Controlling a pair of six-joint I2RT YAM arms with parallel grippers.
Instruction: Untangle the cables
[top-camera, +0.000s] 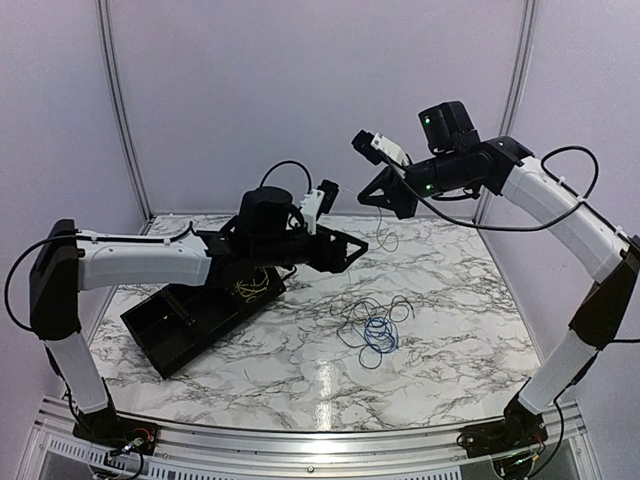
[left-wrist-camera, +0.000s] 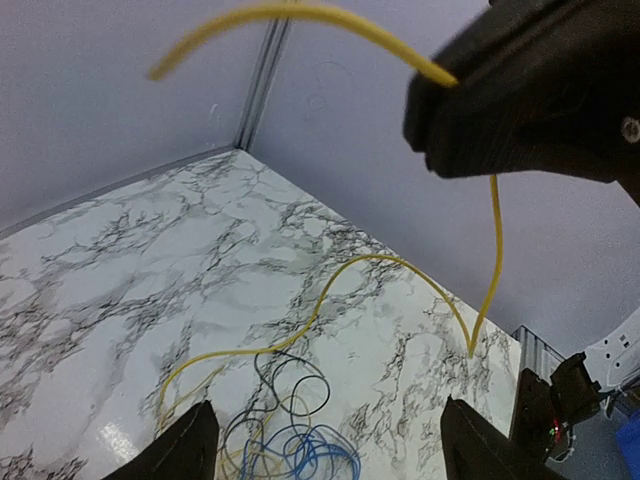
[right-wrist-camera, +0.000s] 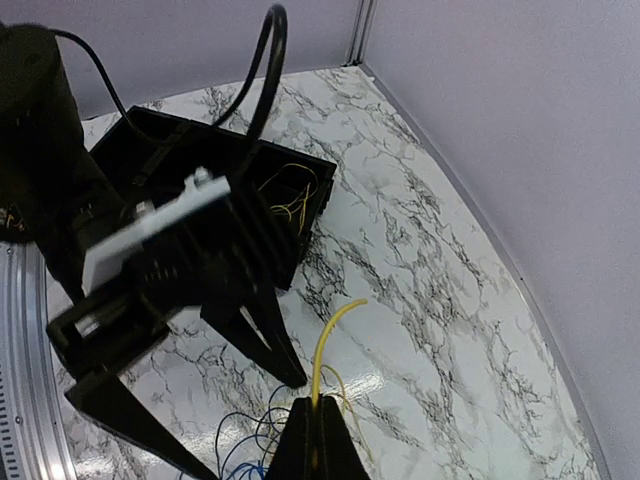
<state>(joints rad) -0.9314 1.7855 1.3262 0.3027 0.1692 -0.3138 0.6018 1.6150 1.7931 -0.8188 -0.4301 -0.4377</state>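
I have the right gripper (right-wrist-camera: 315, 425) raised and clamped on the thin yellow wire (right-wrist-camera: 318, 360). The wire trails down to the thin blue wire (top-camera: 378, 335) and thin black wire (left-wrist-camera: 258, 375), heaped on the white marble table (top-camera: 460, 300). The left gripper (top-camera: 350, 255) gapes, empty.

- Top view: the yellow cable (left-wrist-camera: 300, 12) is too thin to follow down to the worktop (top-camera: 450, 330).
- Its free end blurs in the left wrist view.
- The blue cable (left-wrist-camera: 320, 455) coil runs off both wrist views' bottom edges.
- Left fingers (left-wrist-camera: 190, 445) and right fingers (right-wrist-camera: 318, 450) show only tips in their own wrist views.
- Wires in the black tray (top-camera: 175, 330) are too small to tell apart.
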